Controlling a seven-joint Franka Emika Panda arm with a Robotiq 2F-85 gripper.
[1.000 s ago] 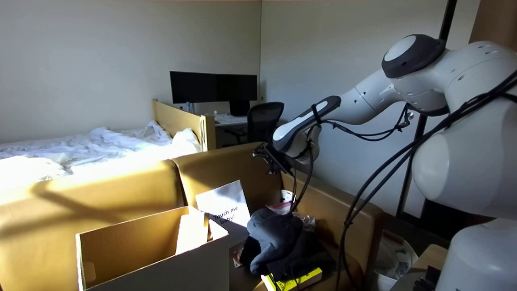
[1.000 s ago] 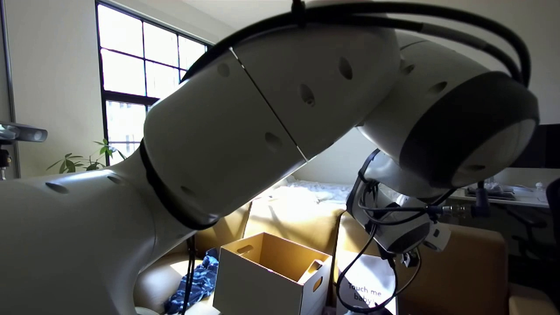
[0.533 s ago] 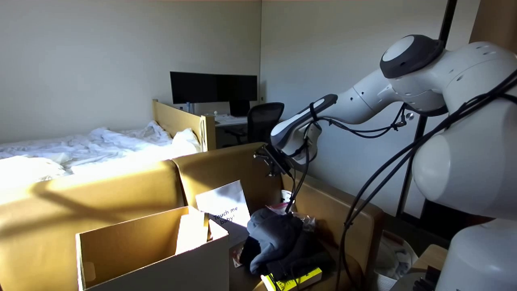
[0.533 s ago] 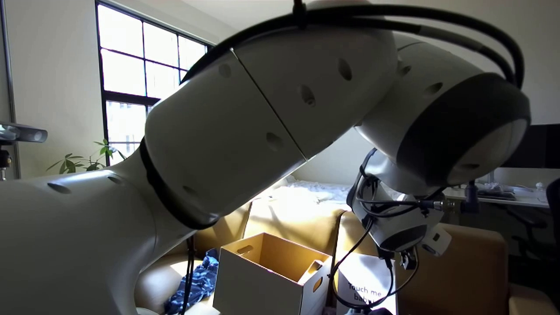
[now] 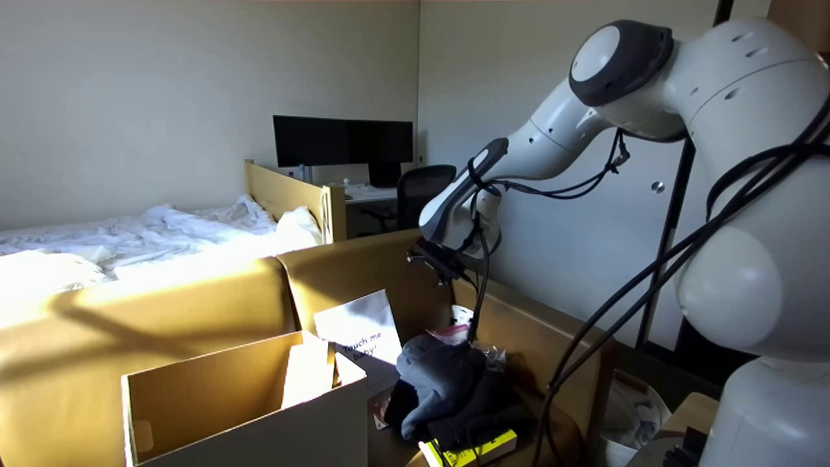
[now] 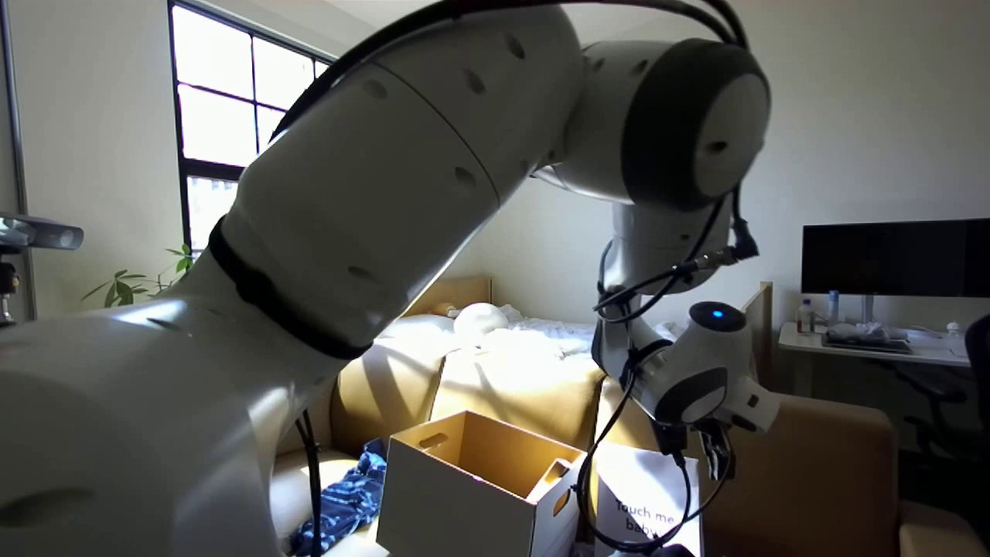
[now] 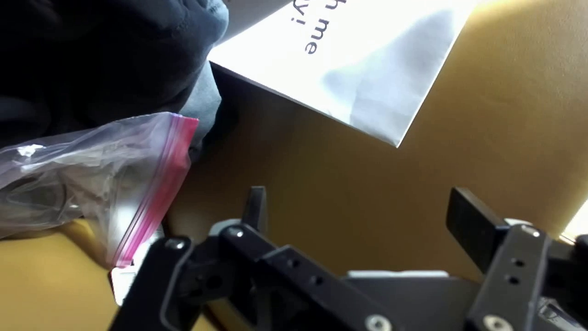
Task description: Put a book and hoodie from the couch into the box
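The hoodie is a crumpled grey-blue and dark bundle on the couch seat; it also shows at the upper left of the wrist view. A yellow book lies partly under its front edge in an exterior view and is out of the wrist view. The box is white outside and open-topped, standing on the couch left of the hoodie; it also shows in an exterior view. My gripper is open and empty, above and behind the hoodie. In the wrist view, its fingers stand wide apart over couch.
A white panel reading "Touch me baby!" leans on the couch back between box and hoodie. A clear zip bag lies beside the hoodie. The couch armrest is at the right. Blue crumpled cloth lies left of the box.
The arm's elbow and forearm have swung left and up in an exterior view. The wrist has shifted slightly left, and the gripper has tilted. The hoodie, book and box have not moved.
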